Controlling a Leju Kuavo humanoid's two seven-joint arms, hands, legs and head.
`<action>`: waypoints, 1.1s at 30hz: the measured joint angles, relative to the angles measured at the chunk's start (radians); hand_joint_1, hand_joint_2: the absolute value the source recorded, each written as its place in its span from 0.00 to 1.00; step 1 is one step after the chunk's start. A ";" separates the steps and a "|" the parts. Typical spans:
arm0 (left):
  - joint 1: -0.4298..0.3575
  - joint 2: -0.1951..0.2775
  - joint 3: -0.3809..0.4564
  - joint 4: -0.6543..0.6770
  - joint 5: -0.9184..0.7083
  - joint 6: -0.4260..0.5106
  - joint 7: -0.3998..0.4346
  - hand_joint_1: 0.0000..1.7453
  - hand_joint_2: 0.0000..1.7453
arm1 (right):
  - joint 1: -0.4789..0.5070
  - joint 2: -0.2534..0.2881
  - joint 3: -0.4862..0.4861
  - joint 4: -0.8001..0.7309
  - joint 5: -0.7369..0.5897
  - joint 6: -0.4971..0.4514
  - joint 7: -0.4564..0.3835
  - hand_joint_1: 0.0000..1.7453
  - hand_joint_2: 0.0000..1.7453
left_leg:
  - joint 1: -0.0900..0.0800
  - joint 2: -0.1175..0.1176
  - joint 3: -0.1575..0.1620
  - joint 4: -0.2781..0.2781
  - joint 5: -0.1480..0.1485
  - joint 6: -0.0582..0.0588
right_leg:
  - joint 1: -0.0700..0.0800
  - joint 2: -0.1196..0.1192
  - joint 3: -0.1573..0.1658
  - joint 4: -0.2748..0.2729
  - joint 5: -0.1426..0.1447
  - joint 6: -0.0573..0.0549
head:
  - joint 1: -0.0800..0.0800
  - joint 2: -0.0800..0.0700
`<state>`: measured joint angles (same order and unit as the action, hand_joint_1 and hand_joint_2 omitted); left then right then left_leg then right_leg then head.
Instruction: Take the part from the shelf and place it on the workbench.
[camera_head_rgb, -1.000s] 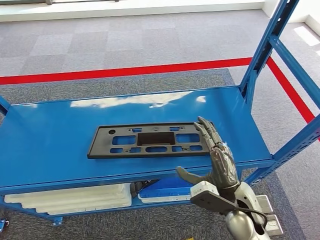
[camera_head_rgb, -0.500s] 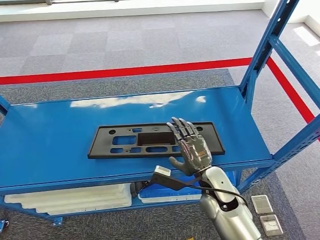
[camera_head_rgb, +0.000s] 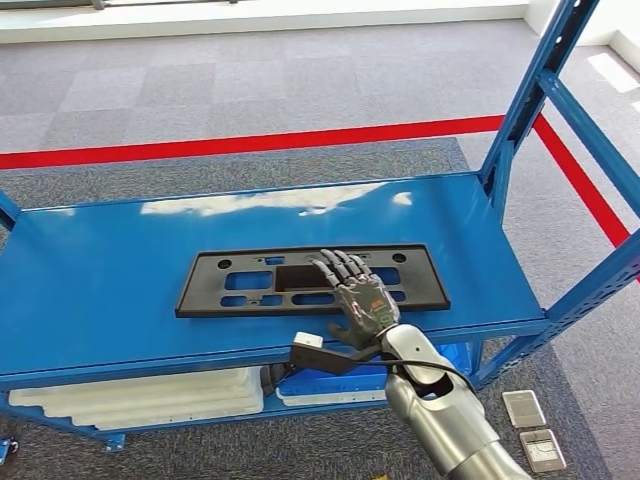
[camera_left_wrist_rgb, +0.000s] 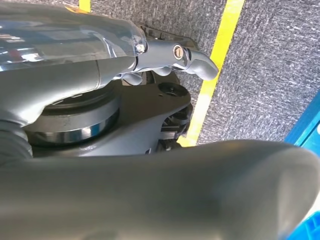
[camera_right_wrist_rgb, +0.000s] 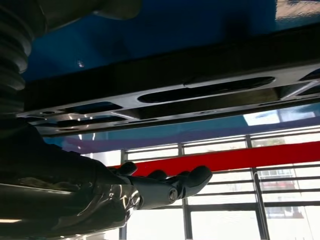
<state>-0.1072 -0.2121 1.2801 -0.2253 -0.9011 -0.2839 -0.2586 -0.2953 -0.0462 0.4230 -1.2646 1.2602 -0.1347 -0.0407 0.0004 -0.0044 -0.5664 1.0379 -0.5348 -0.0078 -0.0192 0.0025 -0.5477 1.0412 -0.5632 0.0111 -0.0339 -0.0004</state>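
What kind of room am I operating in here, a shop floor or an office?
Likely an indoor workshop or test bay: blue steel shelf holding a black plastic panel, grey carpet tiles marked with red floor tape. The right hand hovers over the panel.

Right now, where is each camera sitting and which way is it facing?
Head view: high on the body, looking forward and down at the blue shelf and black part; right hand spread above the part.
Left wrist view: behind the hanging left hand, facing grey carpet and a yellow floor line.
Right wrist view: behind the right hand, turned, facing the part.
Head and right wrist views share part, shelf and right hand.
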 joint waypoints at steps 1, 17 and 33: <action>0.000 0.000 0.000 0.000 0.000 0.000 0.000 0.00 0.00 | -0.003 0.000 0.000 0.008 0.000 0.000 0.002 0.00 1.00 | 0.000 0.000 0.000 0.000 0.000 0.000 | 0.000 0.000 0.000 0.000 0.000 0.000 | 0.000 0.000; -0.002 0.000 -0.020 0.001 -0.026 -0.006 -0.001 0.00 0.00 | -0.107 -0.003 -0.092 0.192 -0.027 -0.006 0.037 0.81 1.00 | 0.000 0.000 0.007 0.000 0.000 0.000 | 0.000 0.000 0.006 0.000 0.000 0.000 | 0.000 0.000; -0.009 0.000 -0.025 0.001 -0.030 -0.002 -0.009 0.00 0.00 | -0.194 -0.032 -0.164 0.329 -0.058 0.012 -0.007 1.00 1.00 | -0.001 0.000 0.017 0.000 0.000 0.000 | -0.001 0.000 0.016 -0.001 0.000 0.000 | 0.000 0.000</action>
<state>-0.1158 -0.2121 1.2547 -0.2243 -0.9312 -0.2854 -0.2676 -0.4894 -0.0782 0.2594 -0.9358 1.2021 -0.1228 -0.0478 -0.0002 -0.0042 -0.5494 1.0381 -0.5351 -0.0075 -0.0198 0.0028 -0.5314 1.0404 -0.5632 0.0112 -0.0339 -0.0004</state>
